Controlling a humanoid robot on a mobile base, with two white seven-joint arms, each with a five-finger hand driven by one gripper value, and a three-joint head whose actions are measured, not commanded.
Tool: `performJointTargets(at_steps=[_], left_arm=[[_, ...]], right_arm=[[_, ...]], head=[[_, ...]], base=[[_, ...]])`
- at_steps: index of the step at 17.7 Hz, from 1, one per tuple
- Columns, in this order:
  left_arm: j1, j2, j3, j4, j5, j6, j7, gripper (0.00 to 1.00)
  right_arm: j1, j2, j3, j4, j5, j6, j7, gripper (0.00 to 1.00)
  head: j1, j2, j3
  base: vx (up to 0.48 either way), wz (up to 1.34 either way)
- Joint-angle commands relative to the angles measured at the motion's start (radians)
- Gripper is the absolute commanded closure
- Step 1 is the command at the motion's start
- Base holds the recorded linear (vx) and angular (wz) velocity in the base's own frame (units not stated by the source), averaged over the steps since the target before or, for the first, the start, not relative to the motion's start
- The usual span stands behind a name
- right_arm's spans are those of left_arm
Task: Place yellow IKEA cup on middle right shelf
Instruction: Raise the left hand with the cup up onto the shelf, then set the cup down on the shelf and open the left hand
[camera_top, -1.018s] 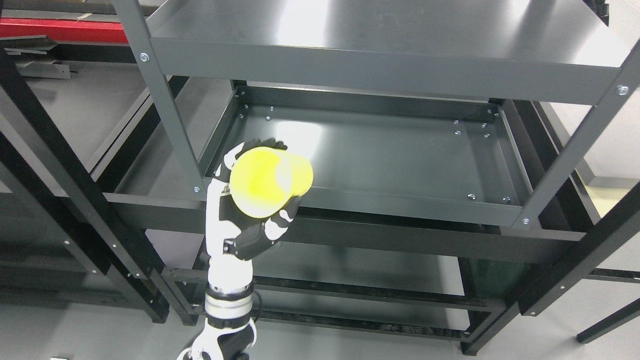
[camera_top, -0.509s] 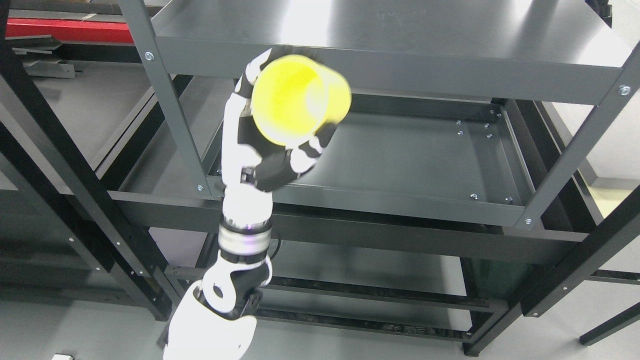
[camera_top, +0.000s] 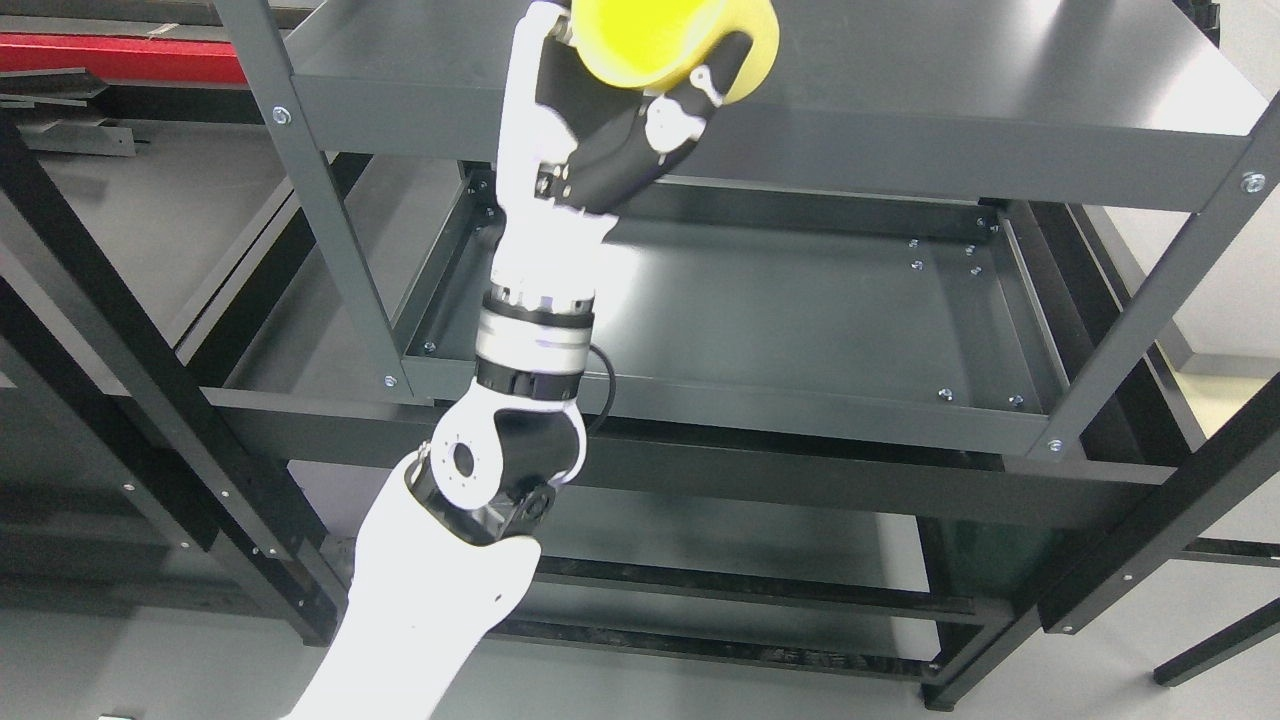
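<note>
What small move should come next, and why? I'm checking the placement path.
Probably raise the left hand further and carry it forward, over the top shelf. It holds the yellow plastic cup up at the picture's top edge, level with that top shelf, while the dark metal middle shelf lies below it.

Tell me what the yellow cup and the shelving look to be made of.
Yellow cup: likely plastic, with uniform saturated colour and a smooth matte wall. Shelving: looks like painted sheet metal, dark grey with a soft sheen, folded edges and visible bolts.
</note>
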Motion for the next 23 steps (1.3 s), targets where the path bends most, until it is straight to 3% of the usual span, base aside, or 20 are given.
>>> performJointTargets(at_steps=[1,3,12,15,19,23], left_arm=[[-0.145,0.017,-0.041,0.0,0.046,0.232,0.138,0.99],[-0.168,0.017,-0.038,0.038,0.055,0.307,0.173,0.99],[-0.314,0.017,-0.012,0.242,0.247,0.415,0.253,0.99],[-0.395,0.017,-0.014,0.319,0.326,0.475,0.34,0.99],[-0.478,0.017,-0.014,0.368,0.333,0.556,0.374,0.98],[-0.492,0.017,-0.023,0.422,0.34,0.572,0.393,0.97]], right_arm=[[0.014,-0.017,0.017,0.0,-0.025,0.001,-0.001,0.01],[0.014,-0.017,0.017,0.0,-0.025,0.001,-0.001,0.01],[0.014,-0.017,0.017,0.0,-0.025,0.001,-0.001,0.01],[0.014,-0.017,0.017,0.0,-0.025,0.001,-0.001,0.01],[0.014,-0.017,0.017,0.0,-0.025,0.001,-0.001,0.01],[0.014,-0.017,0.017,0.0,-0.025,0.001,-0.001,0.01]], head=[[0.0,0.0,0.0],[0.0,0.0,0.0],[0.0,0.0,0.0],[0.0,0.0,0.0],[0.0,0.0,0.0],[0.0,0.0,0.0]], base=[[0.0,0.0],[0.0,0.0],[0.007,0.0],[-0.017,-0.01],[-0.02,0.04],[-0.001,0.02]])
